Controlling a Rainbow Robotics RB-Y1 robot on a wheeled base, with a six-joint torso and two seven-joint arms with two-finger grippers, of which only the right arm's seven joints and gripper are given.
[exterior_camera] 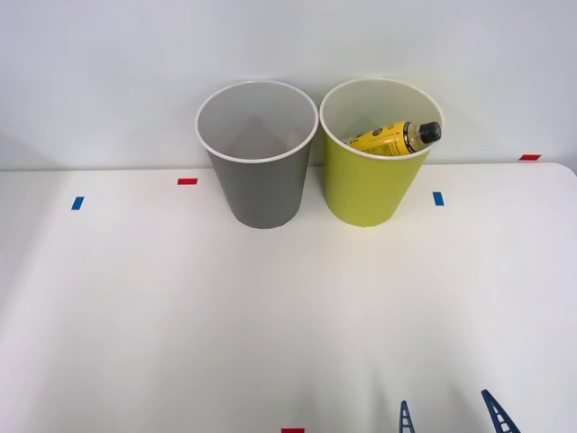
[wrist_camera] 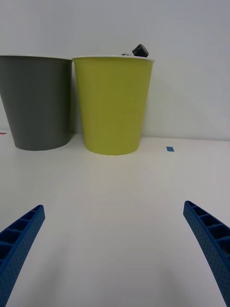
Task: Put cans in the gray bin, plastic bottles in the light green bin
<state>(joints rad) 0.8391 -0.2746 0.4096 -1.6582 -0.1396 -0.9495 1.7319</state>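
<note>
The gray bin [exterior_camera: 259,162] and the light green bin [exterior_camera: 373,167] stand side by side at the back of the white table, against the wall. A yellow plastic bottle [exterior_camera: 392,138] with a black cap leans inside the light green bin, its cap poking above the rim [wrist_camera: 140,50]. The gray bin [wrist_camera: 37,103] looks empty from above. No can is in view. My right gripper [exterior_camera: 449,413] hangs low at the table's front edge, right of centre, well short of the light green bin [wrist_camera: 114,104]. It is open [wrist_camera: 114,240], with nothing between its blue fingers.
Small blue tape marks [exterior_camera: 77,203] [exterior_camera: 438,198] and red ones [exterior_camera: 187,181] [exterior_camera: 293,430] [exterior_camera: 530,157] lie flat on the table. A wide bare stretch of table separates the gripper from the bins. The table's right edge curves in near the back.
</note>
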